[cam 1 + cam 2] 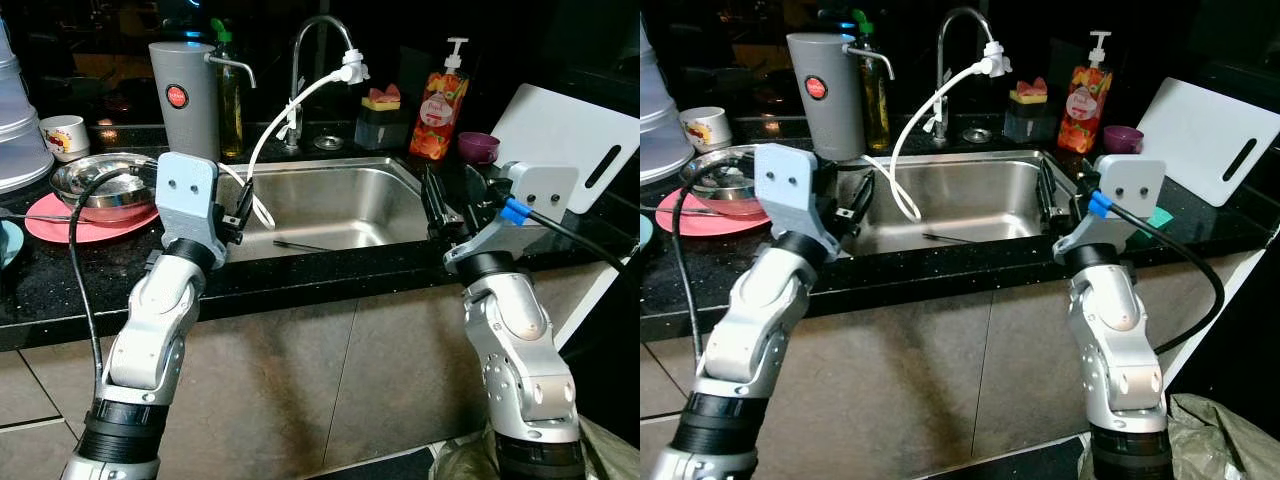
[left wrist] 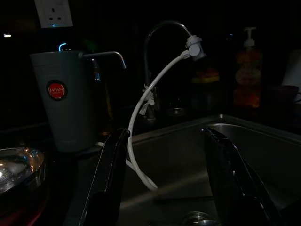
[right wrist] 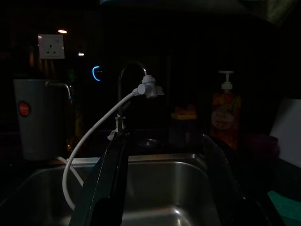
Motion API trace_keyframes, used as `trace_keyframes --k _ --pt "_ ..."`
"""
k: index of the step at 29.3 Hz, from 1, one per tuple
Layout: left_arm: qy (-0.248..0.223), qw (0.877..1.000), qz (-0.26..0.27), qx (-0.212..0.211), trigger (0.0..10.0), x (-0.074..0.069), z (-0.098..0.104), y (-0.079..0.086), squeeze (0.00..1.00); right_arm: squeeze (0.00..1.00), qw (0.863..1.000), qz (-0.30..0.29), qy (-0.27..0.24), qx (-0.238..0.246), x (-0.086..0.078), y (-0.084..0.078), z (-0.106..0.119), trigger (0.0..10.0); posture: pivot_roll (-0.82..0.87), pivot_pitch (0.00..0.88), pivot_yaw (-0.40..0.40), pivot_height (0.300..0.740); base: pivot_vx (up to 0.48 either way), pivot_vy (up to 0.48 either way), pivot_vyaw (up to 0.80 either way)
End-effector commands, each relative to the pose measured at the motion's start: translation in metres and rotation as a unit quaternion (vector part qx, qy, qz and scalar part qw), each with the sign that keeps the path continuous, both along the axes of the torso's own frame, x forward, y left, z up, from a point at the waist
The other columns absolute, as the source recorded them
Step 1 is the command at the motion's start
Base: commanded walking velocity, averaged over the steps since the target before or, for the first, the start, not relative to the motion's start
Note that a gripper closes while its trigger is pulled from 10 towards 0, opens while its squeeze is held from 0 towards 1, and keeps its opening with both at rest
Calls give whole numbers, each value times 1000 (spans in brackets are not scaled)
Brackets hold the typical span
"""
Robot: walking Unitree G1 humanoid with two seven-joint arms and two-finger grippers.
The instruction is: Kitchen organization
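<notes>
A stainless sink is set into the black counter, with a thin dark utensil lying in its basin. My left gripper hovers over the sink's left rim, open and holding nothing; its wrist view looks between the fingers at the basin. My right gripper hangs over the sink's right rim, also open and holding nothing, its fingers framing the faucet. A white hose runs from the faucet spout down into the sink.
A grey filter jug stands behind my left gripper. Left of it a steel bowl rests on a pink plate. A soap bottle, purple cup and white cutting board sit at the right.
</notes>
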State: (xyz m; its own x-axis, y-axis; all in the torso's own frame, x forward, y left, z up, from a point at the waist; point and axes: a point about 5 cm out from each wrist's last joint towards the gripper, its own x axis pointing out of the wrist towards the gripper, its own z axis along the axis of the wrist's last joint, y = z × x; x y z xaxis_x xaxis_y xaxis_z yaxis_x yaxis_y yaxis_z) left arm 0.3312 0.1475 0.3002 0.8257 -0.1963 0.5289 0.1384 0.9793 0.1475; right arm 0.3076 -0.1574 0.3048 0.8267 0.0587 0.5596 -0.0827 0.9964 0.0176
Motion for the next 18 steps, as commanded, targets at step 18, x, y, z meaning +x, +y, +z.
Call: trace_keyframes --k 18 --pt "-8 1000 6 -5 10000 -4 6 1 0 0 1000 -7 -9 2 0 -2 1 10000 1 129 -38 740 0 0 0"
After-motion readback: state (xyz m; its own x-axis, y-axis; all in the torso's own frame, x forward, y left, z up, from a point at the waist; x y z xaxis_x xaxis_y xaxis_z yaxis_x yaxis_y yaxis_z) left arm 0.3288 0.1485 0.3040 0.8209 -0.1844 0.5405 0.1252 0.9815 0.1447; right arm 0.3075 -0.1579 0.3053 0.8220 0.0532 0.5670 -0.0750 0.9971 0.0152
